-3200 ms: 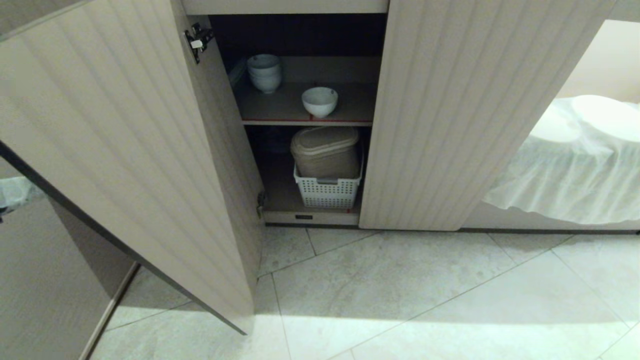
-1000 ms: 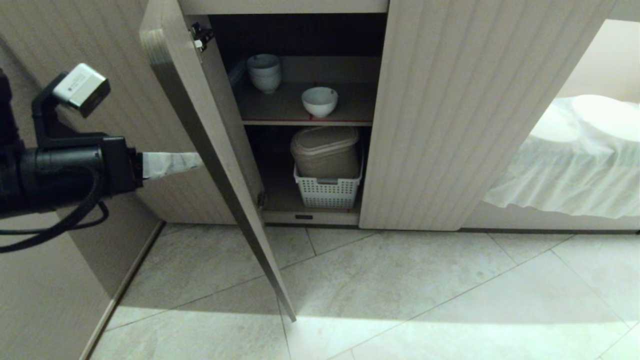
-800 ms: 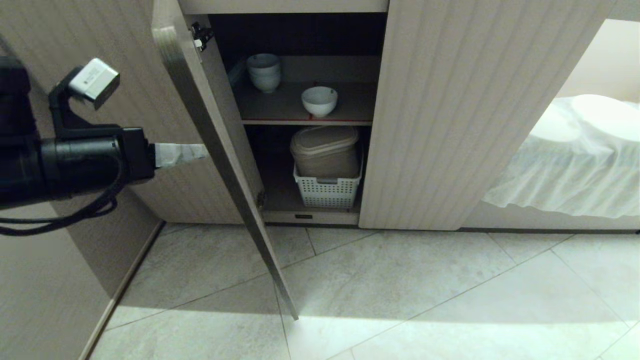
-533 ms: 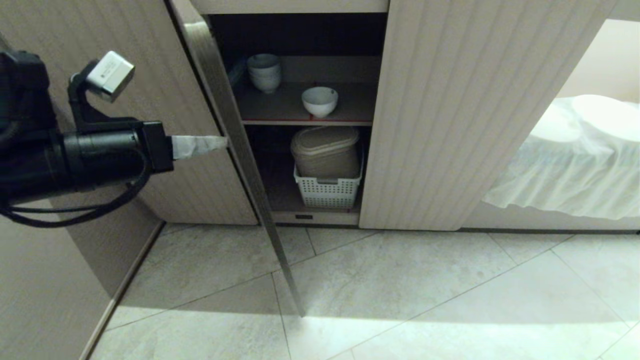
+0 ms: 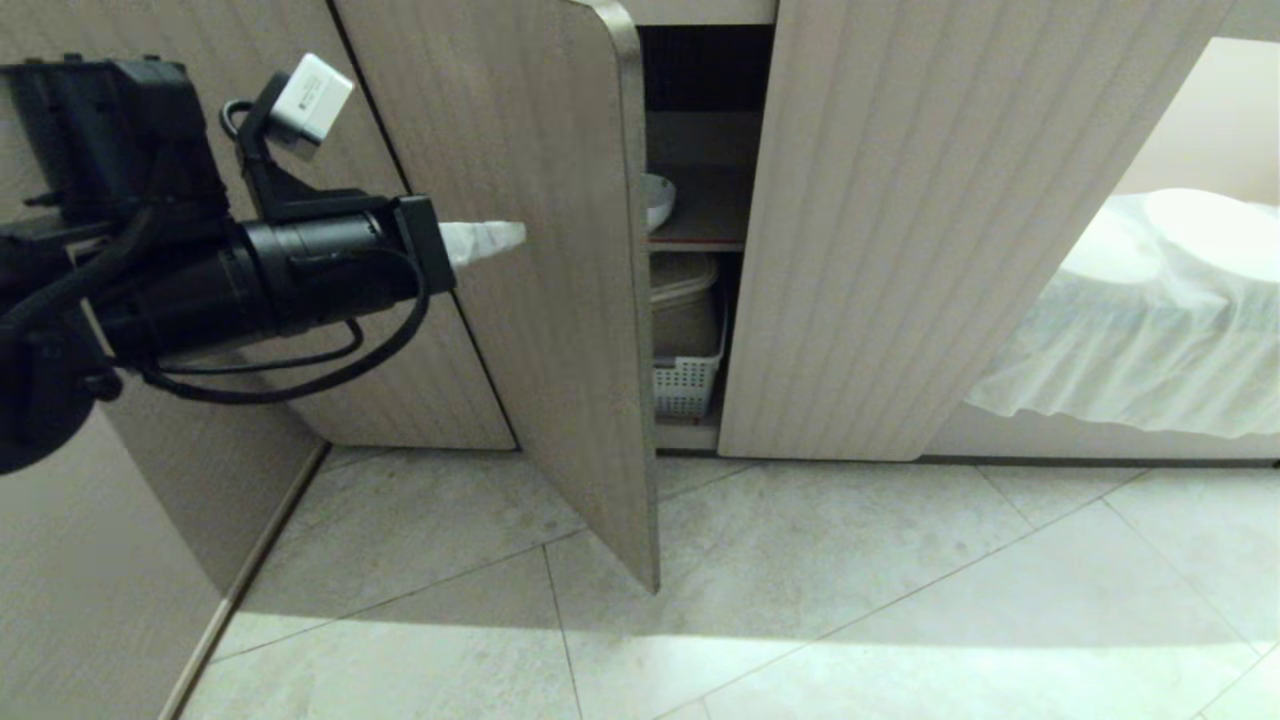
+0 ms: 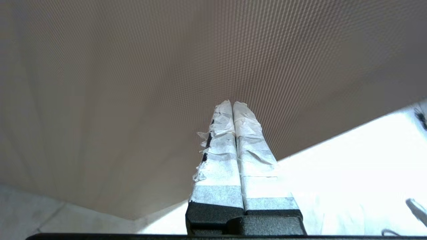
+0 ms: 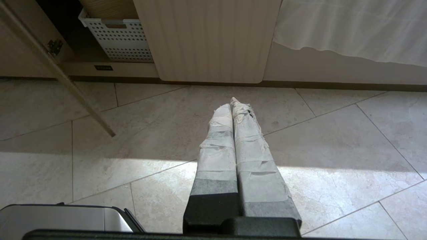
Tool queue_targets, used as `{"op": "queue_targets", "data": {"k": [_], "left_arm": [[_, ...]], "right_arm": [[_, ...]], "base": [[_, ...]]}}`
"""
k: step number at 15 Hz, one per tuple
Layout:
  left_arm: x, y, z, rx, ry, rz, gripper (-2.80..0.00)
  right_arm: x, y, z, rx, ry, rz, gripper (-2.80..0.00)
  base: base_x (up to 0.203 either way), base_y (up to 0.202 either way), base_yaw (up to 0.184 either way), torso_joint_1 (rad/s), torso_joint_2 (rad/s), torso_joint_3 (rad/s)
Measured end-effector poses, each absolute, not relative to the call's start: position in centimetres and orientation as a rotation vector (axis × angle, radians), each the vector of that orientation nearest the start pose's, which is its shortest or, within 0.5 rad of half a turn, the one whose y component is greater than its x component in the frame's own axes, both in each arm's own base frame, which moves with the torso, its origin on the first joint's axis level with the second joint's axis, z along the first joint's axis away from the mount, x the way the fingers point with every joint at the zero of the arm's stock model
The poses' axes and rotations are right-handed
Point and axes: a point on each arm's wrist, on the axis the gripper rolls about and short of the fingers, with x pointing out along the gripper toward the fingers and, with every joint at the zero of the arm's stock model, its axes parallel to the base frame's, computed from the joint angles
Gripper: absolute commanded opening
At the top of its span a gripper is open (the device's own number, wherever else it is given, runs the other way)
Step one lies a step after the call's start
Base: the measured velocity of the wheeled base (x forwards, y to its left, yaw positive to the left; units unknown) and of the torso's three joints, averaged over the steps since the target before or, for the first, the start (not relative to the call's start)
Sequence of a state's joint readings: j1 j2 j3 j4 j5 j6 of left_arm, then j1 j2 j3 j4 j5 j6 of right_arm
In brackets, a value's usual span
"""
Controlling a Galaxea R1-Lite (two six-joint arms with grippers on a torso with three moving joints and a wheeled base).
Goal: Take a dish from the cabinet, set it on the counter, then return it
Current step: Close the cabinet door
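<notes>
Head view: white dish [image 5: 657, 200] mostly hidden by fluted cabinet door [image 5: 560, 260]; left gripper [image 5: 510, 235] jaws shut, empty.

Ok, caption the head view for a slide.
Shut left claw against the half-closed cabinet door; bowl just visible on the shelf behind.

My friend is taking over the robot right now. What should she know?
Left gripper: shut, holding nothing, its tips against the outside of the cabinet's left door, which stands only partly open.
Right gripper: shut, holding nothing, parked low over the floor tiles in front of the cabinet.
The dish: on the cabinet's upper shelf, only its edge showing past the door. Below it sits the white basket.
Done: the dish looks to be back in the cabinet; the trip to the counter cannot be confirmed from this moment.
Left: finish pushing the door shut, then pull the left arm away.
</notes>
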State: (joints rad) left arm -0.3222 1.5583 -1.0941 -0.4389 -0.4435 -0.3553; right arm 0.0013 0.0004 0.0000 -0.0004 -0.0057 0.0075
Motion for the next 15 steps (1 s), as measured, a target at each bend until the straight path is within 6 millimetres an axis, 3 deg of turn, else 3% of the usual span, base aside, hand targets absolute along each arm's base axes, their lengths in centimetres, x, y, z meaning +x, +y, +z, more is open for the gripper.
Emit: {"op": "queue_targets", "data": {"k": [15], "left_arm": [[31.8,-15.3,28.5,-0.335,0.141,-0.745,-2.80]], "right_arm": [[-2.3,0.0,7.6,0.008,0.000,-0.006,-2.80]], "base": [[0.000,0.000,0.000,0.000,0.00,0.000]]}}
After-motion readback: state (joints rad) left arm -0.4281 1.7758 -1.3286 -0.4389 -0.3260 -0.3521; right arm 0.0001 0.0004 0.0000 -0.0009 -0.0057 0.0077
